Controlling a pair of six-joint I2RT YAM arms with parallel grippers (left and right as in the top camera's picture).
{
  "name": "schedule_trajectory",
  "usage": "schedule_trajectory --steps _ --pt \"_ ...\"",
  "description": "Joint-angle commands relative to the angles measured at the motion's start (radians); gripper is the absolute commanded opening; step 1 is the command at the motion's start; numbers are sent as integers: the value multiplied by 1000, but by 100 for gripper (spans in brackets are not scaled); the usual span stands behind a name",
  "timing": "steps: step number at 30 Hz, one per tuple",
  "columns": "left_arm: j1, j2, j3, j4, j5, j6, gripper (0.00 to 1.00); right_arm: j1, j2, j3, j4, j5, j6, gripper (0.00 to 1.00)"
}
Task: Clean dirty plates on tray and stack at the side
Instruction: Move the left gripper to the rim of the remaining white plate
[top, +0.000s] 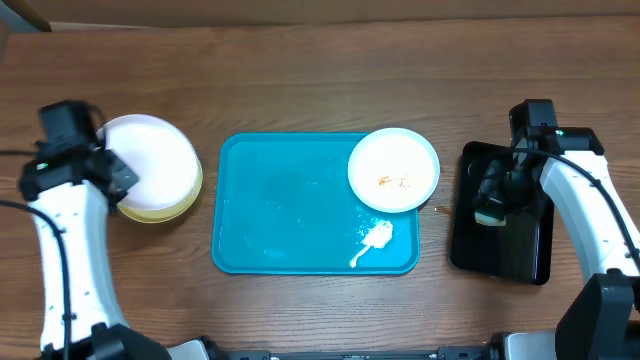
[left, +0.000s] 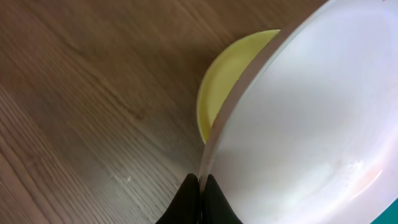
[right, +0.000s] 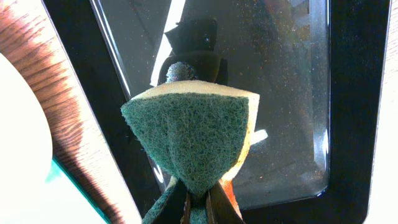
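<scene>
Left fingers (left: 217, 205) are pinched on the rim of a white plate (top: 150, 155), which is held tilted over the yellow plate (left: 233, 81) lying on the desk (top: 300, 80) at 9 o'clock from the tray (top: 290, 200). I cannot tell whether the two plates touch. Right fingers (right: 219, 208) are clamped on a sponge (right: 189, 137), green scouring face towards the camera, above the black tray (top: 510, 250) at 3 o'clock. The smeared plate (top: 393, 170), with orange marks near its middle, sits at the tray's 1 o'clock corner with its edge overhanging the rim. A white blob (top: 375, 240) lies just below it on the tray floor. Handling judgement: the plates look thin, stiff and light, with a glossy face that is likely slippery, more so if wet. A flat plate offers no purchase from above, so the rim is the only hold. The overhanging edge of the smeared plate looks the easiest place to pinch. Under scrubbing it will probably skate or spin unless it is pinned. An edge pinch holds a tilted plate weakly, so it should be set down gently.
</scene>
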Motion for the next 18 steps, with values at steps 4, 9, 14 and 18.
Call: schedule_trajectory --steps 4,9,14,18 --pt "121 146 5 25 139 -21 4 -2 -20 0 0 0 -6 4" --pt "134 247 5 69 204 -12 4 -2 -20 0 -4 -1 -6 4" --pt "134 275 6 112 209 14 9 -2 -20 0 -10 0 -6 4" --pt "134 269 10 132 244 40 53 -2 -20 0 -11 0 -6 4"
